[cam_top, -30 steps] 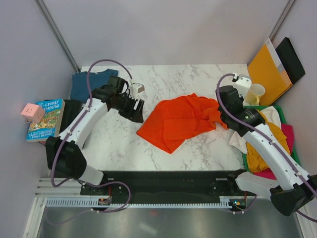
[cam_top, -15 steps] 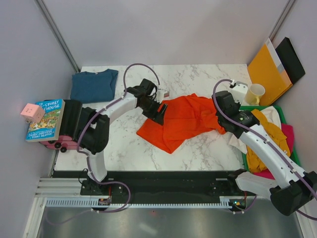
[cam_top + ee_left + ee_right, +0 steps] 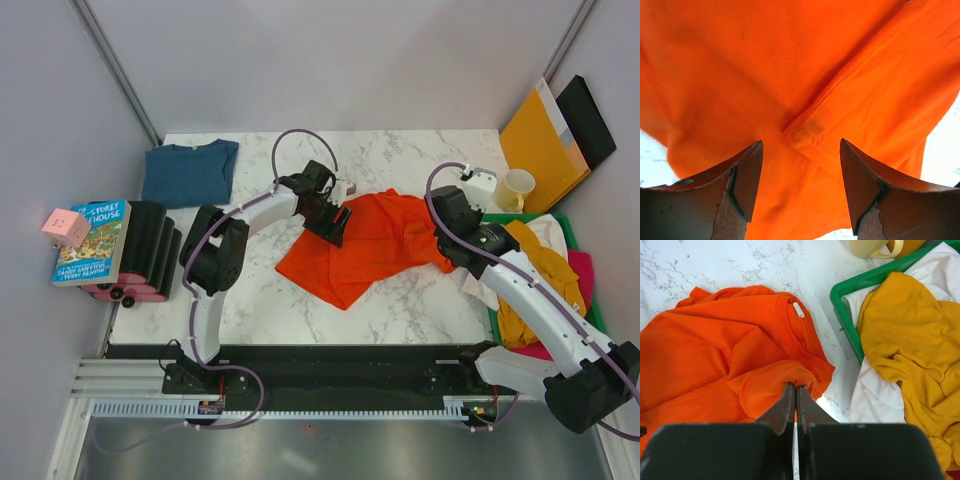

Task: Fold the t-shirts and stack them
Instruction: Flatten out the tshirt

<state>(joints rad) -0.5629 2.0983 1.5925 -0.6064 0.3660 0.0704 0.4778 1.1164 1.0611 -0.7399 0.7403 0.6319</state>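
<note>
Right wrist alone shows orange t-shirt (image 3: pixel 715 350) pinched (right end effector (image 3: pixel 795 386) closed).

t-shirts (image 3: pixel 370 245) 5 | mug (image 3: pixel 517 187) 1 | book (image 3: pixel 90 242) 1 | bin (image 3: pixel 875 274) 1

A plain, bright orange-red t-shirt (image 3: pixel 370 245) lies on a white table (image 3: pixel 250 290) veined with grey marbling. A second t-shirt (image 3: pixel 190 172) is dark teal-blue. A green bin (image 3: pixel 839 302) holds a mustard-yellow shirt (image 3: pixel 905 325) and a white shirt (image 3: pixel 872 395).

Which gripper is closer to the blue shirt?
Left. Left gripper is over the orange shirt, right of the blue shirt; right gripper pinches the orange shirt farther right.
</note>
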